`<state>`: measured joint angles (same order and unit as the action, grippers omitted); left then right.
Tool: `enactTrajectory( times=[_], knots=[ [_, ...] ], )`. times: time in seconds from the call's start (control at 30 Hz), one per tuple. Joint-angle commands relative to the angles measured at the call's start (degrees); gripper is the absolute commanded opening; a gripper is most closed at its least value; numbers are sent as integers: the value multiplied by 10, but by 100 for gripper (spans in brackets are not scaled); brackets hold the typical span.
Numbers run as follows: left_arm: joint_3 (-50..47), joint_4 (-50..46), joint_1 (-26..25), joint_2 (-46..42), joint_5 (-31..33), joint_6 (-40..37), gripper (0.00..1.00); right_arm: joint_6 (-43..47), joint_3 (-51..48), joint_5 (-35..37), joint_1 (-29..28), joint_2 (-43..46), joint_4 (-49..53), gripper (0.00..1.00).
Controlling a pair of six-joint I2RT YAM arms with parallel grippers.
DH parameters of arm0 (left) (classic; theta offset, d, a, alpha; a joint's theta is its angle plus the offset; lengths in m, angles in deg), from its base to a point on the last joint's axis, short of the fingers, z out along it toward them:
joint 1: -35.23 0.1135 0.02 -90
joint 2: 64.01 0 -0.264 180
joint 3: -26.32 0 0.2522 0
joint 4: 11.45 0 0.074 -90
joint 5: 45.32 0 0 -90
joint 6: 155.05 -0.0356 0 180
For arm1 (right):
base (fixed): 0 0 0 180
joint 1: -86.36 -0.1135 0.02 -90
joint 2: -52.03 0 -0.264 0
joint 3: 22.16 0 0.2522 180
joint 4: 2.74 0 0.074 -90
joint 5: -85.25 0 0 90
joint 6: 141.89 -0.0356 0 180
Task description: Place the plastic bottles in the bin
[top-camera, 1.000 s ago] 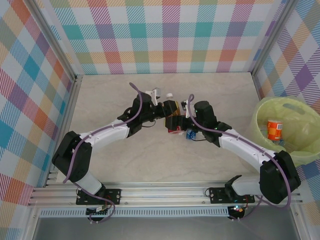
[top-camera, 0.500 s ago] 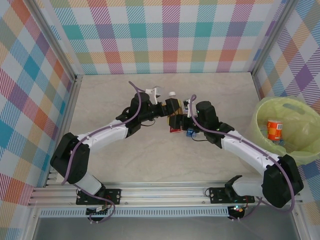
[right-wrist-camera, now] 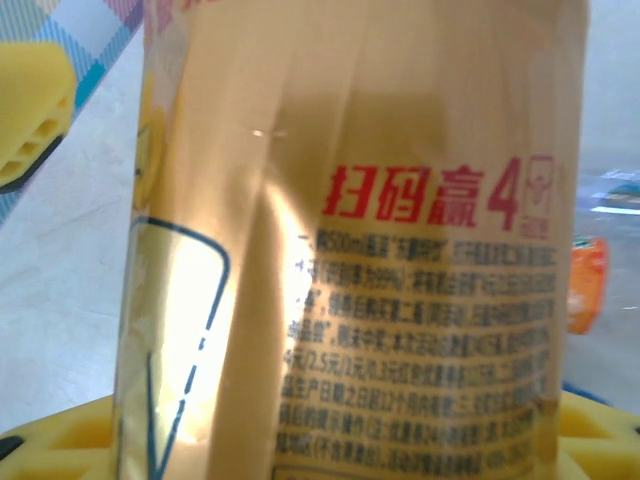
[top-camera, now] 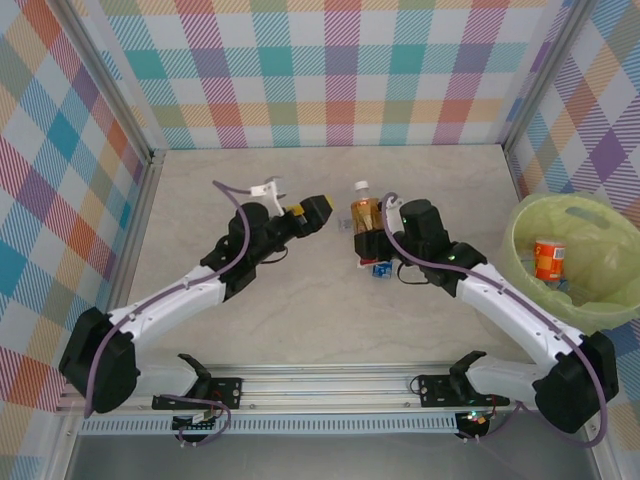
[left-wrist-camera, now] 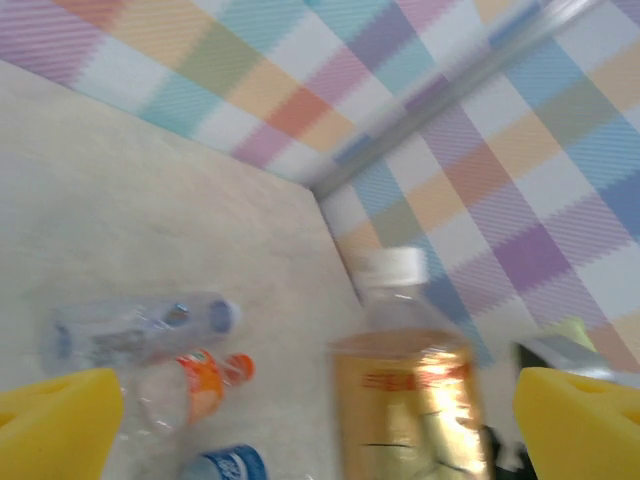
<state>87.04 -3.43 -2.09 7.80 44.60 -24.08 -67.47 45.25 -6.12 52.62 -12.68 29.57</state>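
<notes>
A plastic bottle [top-camera: 364,214] with a gold label and white cap stands upright above the table's middle, with my right gripper [top-camera: 368,240] shut on its lower body. In the right wrist view this gold-labelled bottle [right-wrist-camera: 380,250] sits between the yellow pads [right-wrist-camera: 60,435]. My left gripper [top-camera: 312,210] is open and apart from it to the left. From the left wrist, the same bottle [left-wrist-camera: 405,390] shows ahead between the spread yellow fingertips [left-wrist-camera: 55,425]. The yellow-green bin [top-camera: 600,300] stands at the far right with an orange can [top-camera: 548,258] inside.
Loose bottles lie on the table under the right gripper: a clear one with a blue cap [left-wrist-camera: 140,325], an orange-labelled one [left-wrist-camera: 200,380] and a blue-labelled one [top-camera: 382,268]. Checked walls close in the back and both sides.
My left gripper let go of the gold-labelled bottle, opened wide and pulled back to the left. My right gripper closed on that bottle and now holds it alone.
</notes>
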Motion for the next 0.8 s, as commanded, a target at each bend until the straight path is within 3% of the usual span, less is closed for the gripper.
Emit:
enactTrajectory(
  times=[0.0,0.3,0.63,0.77],
  knots=[
    [-49,-38,12,-35,168,22,100,63,49,64,0,43,82,61],
    [-122,-83,53,-80,216,63,100,127,160,181,0,98,211,61],
    [-114,-79,61,-57,199,64,100,202,274,367,0,157,286,60],
    [-106,-77,62,-39,182,67,100,242,301,477,0,169,308,60]
  ],
)
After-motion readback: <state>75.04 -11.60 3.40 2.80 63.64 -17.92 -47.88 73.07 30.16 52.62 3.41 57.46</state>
